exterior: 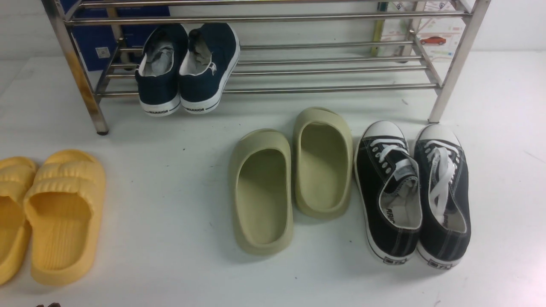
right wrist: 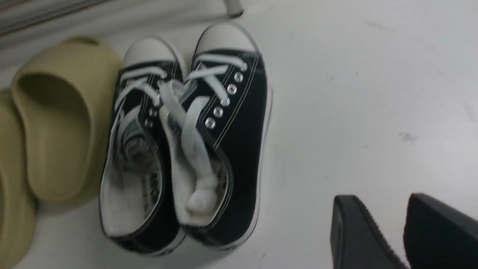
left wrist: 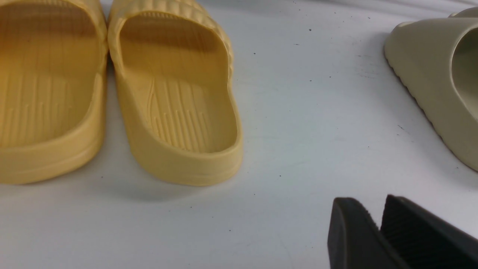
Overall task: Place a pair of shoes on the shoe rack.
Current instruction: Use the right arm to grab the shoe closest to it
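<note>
Open bench [exterior: 170, 179] btwn yellow slippers [exterior: 64, 213] at far L and olive slippers [exterior: 262, 192] at centre. More bare bench R of blk sneakers [exterior: 411, 194], out to edge of view. Little room btwn pairs: one olive slipper just beside L sneaker, maybe touching. At back: shoe rack [exterior: 273, 88], its R leg [exterior: 448, 81] planted just behind R sneaker's toe cap.

Blk sneakers on bench, front-R, not on rack. Side by side, touching, toes toward rack, loose lace bunched into R shoe's opening. R pincer [right wrist: 377, 200] spread, empty, apart from the pair w/ bare bench between, off toward heel end on R shoe's outer side. L pincer [left wrist: 364, 201] slightly spread, nothing pinched, over bare bench near yellow slippers' heels. Sneakers not in its view.

Rack lower shelf: navy pair [exterior: 187, 70] at L end, heels over front rod, toes pointing in. Open run of rods to the R of it. Upper rods cut off by frame, contents can't tell.
</note>
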Robot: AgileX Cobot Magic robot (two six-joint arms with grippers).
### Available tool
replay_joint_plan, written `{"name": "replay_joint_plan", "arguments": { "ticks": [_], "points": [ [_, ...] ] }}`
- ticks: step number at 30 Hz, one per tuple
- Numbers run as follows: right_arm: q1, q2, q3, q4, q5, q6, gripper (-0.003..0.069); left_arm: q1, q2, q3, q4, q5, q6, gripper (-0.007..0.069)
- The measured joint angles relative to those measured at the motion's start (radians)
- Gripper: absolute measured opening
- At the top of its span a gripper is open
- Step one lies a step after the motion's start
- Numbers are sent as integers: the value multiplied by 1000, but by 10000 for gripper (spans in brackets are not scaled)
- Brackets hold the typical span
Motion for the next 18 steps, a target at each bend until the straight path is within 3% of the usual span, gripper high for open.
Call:
{"name": "replay_joint_plan", "arguments": {
  "ticks": [1,2,3,5,8,13,15,18],
  "points": [
    [0,49,-6,102,24,-120,239,0,0,0,0,0,0,143],
    [0,66,-8,137,34,-164,239,0,0,0,0,0,0,143],
    [0,138,-25,255,74,-317,239,0,0,0,0,0,0,144],
    [0,229,-71,416,137,-511,249,0,0,0,0,0,0,144],
    [32,352,-159,520,183,-637,290,0,0,0,0,0,0,148],
    [171,490,-283,469,186,-629,393,0,0,0,0,0,0,153],
    [253,547,-335,399,184,-580,437,0,0,0,0,0,0,155],
    [384,659,-416,218,162,-406,512,0,0,0,0,0,0,163]
  ]
}}
